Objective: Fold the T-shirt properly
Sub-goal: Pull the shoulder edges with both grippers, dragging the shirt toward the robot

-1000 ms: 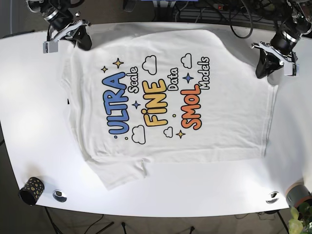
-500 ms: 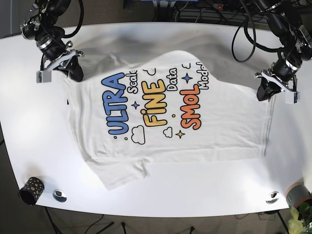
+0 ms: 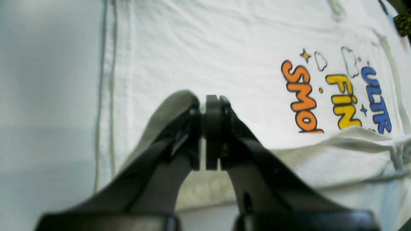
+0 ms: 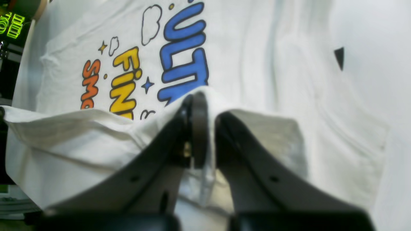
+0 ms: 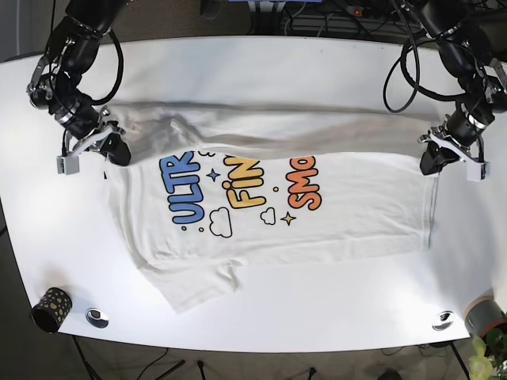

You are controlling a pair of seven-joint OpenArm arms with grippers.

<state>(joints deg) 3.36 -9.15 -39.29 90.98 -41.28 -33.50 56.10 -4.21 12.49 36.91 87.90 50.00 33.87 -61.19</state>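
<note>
Two grippers pinch the white T-shirt (image 5: 317, 214): left gripper (image 5: 434, 161) at 3 o'clock, right gripper (image 5: 113, 148) at 9 o'clock, jaws clamped on fabric folded over the print, on the white table (image 5: 261, 71).

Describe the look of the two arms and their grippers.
Both arms are black and jointed, with loose black cables looping alongside. The left gripper and right gripper have black, tapering, curved fingers with small holes, and a light grey bracket at each wrist.
</note>
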